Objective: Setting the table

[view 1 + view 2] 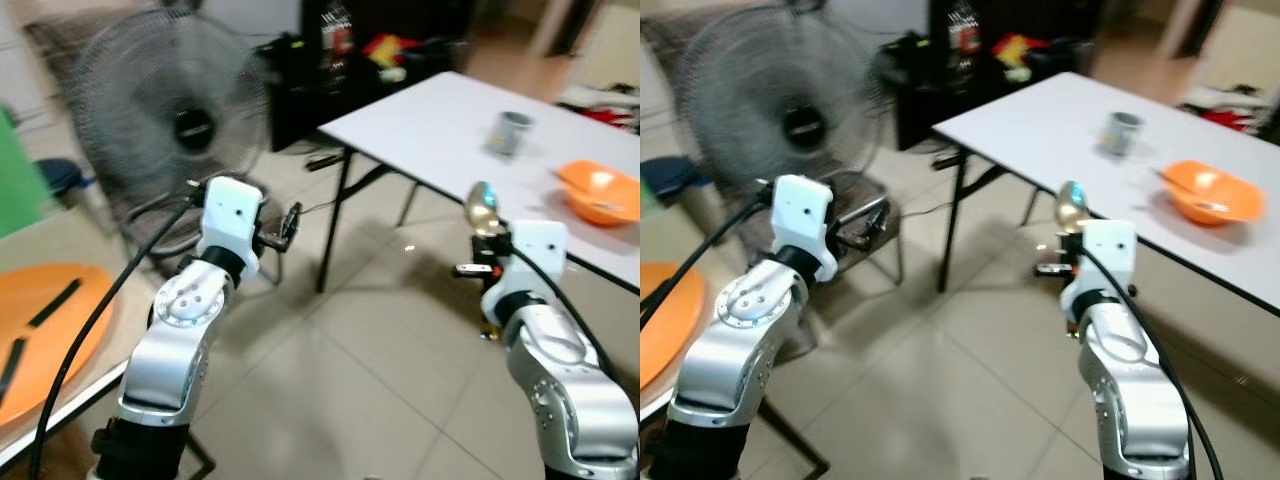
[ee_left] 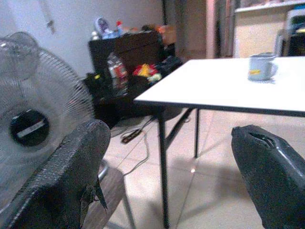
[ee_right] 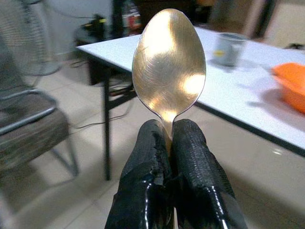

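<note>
My right gripper [image 3: 169,131] is shut on the neck of a metal spoon [image 3: 169,62], whose bowl stands upright above the fingers. In the left eye view the spoon [image 1: 483,207] hangs in front of the near edge of a white table [image 1: 430,130]. On that table stand a grey mug [image 1: 509,132] and, further right, an orange bowl [image 1: 600,192] with something in it. My left gripper [image 1: 285,228] is raised and open, with nothing between its fingers [image 2: 71,171], and it points toward the table's left corner.
A large standing fan [image 1: 170,110] and a metal-framed chair [image 1: 855,215] are at the left. A dark cabinet [image 1: 370,60] with clutter stands behind the table. An orange plate [image 1: 50,330] with dark sticks lies on a surface at the near left. Tiled floor lies between.
</note>
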`<state>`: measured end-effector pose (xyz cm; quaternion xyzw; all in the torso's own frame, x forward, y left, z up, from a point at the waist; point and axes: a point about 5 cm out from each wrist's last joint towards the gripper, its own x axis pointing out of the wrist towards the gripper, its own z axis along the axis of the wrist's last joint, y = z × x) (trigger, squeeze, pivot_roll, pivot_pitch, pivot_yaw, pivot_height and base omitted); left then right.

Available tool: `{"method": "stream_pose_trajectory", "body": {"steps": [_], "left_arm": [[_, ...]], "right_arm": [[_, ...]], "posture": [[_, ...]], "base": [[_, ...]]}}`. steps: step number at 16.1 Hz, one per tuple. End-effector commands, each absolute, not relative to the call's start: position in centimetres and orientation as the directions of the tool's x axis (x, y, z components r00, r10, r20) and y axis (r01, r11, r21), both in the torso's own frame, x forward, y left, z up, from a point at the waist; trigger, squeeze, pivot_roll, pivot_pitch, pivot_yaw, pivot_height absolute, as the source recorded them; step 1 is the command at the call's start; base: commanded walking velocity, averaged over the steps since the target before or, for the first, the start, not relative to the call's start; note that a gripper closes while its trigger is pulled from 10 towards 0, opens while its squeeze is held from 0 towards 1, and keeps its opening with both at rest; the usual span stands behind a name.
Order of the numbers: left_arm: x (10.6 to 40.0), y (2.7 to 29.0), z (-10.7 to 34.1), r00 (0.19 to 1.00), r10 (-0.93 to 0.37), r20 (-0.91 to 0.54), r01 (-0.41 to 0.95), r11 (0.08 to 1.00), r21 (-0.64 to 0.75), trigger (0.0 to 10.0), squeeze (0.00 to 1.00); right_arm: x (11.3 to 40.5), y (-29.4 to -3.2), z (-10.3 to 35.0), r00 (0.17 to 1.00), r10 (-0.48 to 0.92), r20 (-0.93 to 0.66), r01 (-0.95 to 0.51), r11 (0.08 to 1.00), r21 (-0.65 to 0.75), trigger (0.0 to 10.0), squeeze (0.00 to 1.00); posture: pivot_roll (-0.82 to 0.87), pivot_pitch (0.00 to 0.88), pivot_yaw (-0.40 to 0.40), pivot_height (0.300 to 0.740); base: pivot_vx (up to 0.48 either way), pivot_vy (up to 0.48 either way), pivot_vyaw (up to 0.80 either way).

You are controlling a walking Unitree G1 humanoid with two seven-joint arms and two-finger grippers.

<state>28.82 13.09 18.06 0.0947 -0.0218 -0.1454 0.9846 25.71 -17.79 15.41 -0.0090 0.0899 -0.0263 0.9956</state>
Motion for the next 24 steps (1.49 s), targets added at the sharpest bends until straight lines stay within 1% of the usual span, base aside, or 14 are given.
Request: {"method": "stream_pose_trajectory", "body": {"steps": [1,3,13,18,24], "left_arm": [[28.91,13.43,18.45,0.957,-0.289,0.028,0.278,0.941,0.192,10.0,0.0],[28.93,13.51,18.43,0.956,-0.292,0.026,0.281,0.94,0.193,10.0,0.0],[29.15,13.38,18.45,0.946,-0.324,0.021,0.313,0.928,0.201,10.0,0.0],[29.18,13.39,18.35,0.94,-0.342,0.015,0.331,0.919,0.214,10.0,0.0],[29.28,13.55,18.31,0.937,-0.35,0.009,0.34,0.915,0.219,10.0,0.0]], "right_arm": [[25.98,-17.95,15.92,0.986,-0.074,-0.152,0.072,0.997,-0.02,10.0,0.0],[26.07,-18.08,15.99,0.985,-0.089,-0.149,0.088,0.996,-0.015,10.0,0.0],[26.37,-18.2,16.16,0.985,-0.099,-0.14,0.101,0.995,0.003,10.0,0.0],[26.41,-18.03,16.13,0.986,-0.082,-0.143,0.084,0.996,0.006,10.0,0.0],[26.48,-17.92,15.93,0.986,-0.076,-0.145,0.076,0.997,-0.005,10.0,0.0]], "posture": [[0.08,0.0,-0.057,0.74],[0.07,0.0,-0.053,0.74],[0.07,0.0,-0.053,0.74],[0.07,0.0,-0.049,0.74],[0.07,0.0,-0.047,0.74]], "base": [[0.259,0.0,-0.58],[0.268,0.0,-0.49],[0.352,0.0,0.0],[0.37,0.0,-0.69],[0.371,0.0,0.0]]}}
